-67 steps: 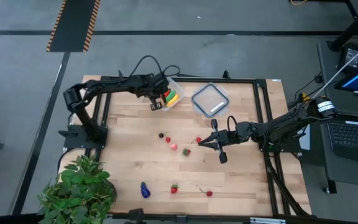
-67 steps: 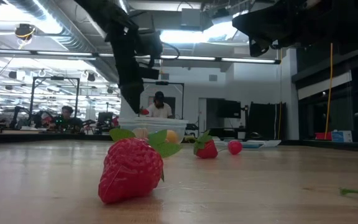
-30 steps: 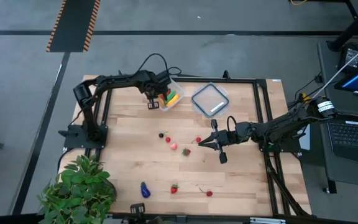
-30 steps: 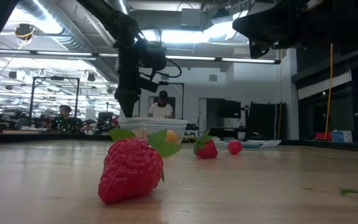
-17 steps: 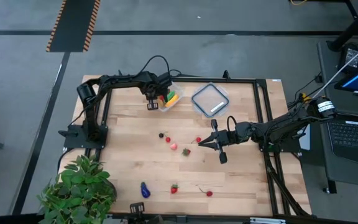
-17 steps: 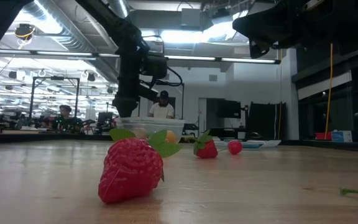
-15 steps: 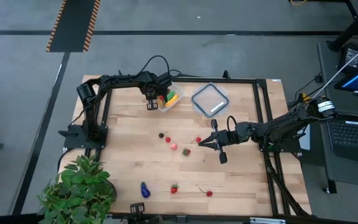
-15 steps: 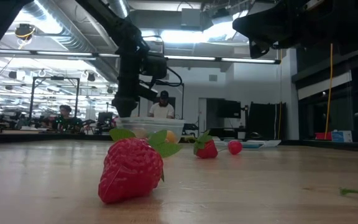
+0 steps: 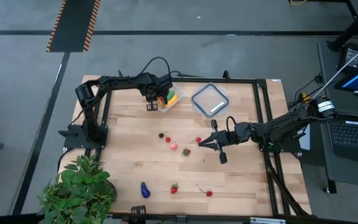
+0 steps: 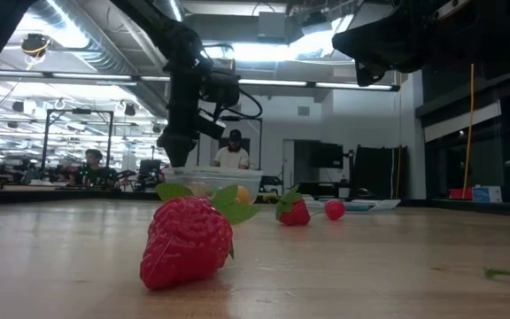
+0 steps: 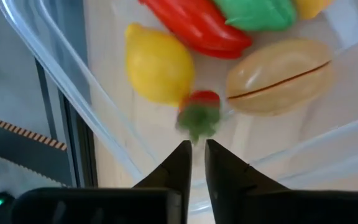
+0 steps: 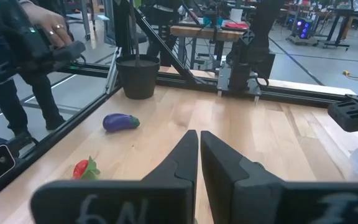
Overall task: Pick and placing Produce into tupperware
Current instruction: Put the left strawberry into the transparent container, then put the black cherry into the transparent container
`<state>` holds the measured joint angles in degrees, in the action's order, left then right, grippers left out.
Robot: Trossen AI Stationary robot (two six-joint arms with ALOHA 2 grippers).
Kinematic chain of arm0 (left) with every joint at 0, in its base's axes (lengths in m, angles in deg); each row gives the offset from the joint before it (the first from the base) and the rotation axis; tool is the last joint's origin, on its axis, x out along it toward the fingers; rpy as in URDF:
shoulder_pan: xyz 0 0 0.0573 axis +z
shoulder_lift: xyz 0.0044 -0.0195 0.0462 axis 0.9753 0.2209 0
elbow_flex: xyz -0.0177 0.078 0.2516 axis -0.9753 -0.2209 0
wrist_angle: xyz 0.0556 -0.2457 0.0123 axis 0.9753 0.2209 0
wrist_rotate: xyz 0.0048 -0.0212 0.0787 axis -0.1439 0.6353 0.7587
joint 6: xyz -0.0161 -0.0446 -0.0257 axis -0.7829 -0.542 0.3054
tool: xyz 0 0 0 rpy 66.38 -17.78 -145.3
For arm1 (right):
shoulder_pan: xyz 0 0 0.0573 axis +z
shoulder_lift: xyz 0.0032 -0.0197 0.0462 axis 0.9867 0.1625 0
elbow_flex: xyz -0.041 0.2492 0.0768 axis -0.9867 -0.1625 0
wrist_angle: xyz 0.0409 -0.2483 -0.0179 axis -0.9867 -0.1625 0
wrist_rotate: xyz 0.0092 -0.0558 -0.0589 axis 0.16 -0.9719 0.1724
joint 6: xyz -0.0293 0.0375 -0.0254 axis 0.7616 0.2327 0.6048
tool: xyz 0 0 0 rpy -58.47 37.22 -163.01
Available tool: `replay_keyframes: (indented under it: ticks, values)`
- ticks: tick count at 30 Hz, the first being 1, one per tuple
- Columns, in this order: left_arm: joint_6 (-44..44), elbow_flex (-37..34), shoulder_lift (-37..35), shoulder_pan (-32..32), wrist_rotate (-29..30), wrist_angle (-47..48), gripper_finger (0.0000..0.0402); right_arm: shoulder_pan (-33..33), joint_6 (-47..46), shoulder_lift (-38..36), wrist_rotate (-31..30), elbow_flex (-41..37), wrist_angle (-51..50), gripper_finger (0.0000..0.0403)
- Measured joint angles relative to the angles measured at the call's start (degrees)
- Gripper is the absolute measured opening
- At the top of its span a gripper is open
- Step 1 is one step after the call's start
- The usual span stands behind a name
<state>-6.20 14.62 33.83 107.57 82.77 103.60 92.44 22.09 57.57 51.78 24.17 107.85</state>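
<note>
High view: the left end effector [image 9: 151, 103] sits at the near-left edge of the tupperware [image 9: 174, 91], which stands at the far side of the surface [image 9: 241, 180] and contains red, green and yellow produce. The lid [image 9: 210, 99] lies just to the right of the tupperware. The right end effector [image 9: 199, 145] hovers nearer the camera than the tupperware, fingers together, holding nothing; small red berries [image 9: 168, 139] and a strawberry [image 9: 186, 151] lie beside it. An eggplant [image 9: 145, 190] lies well apart from the tupperware, close to a potted plant [image 9: 79, 186] at the near-left corner. Low view: a large strawberry [image 10: 187, 241] lies in the foreground; the tupperware [image 10: 215, 177] is behind it, with the left arm descending to it. Left wrist view: the left end effector [image 11: 196, 152] has its fingers nearly together with a narrow gap, gripping nothing; a small strawberry [image 11: 200, 114] lies just beyond the tips inside the tupperware [image 11: 61, 81], beside a lemon [image 11: 160, 63], a red pepper [image 11: 197, 28], a green piece [image 11: 253, 12] and a pale tan piece [image 11: 278, 76]. Right wrist view: the right end effector [image 12: 199, 146] is closed and empty above the surface; the eggplant [image 12: 120, 122] and a strawberry [image 12: 84, 168] lie beyond.
</note>
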Motion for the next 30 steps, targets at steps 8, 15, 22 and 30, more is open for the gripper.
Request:
replay_keyframes:
  ticks: [8, 15, 22, 30]
  values:
    - [0.5, 0.0, -0.2, -1.5, 1.8, 0.0, 0.0087, 0.0, -1.4, 0.0, 0.0, 0.0, 0.0, 0.0023]
    - [1.0, 0.0, -4.0, -3.4, 3.1, -0.1, 0.0095, 0.0, -1.3, 0.0, 0.0, 0.0, 0.0, 0.0023]
    - [-7.7, -0.2, -17.2, -5.0, -13.2, -4.2, 0.0062, 0.0, -1.1, 0.0, 0.0, 0.0, -0.2, 0.0023]
    - [-10.9, -12.4, -35.0, -14.5, -18.5, -21.6, 0.0033, 0.0, -1.0, 0.0, 0.0, 0.0, 0.1, 0.0023]
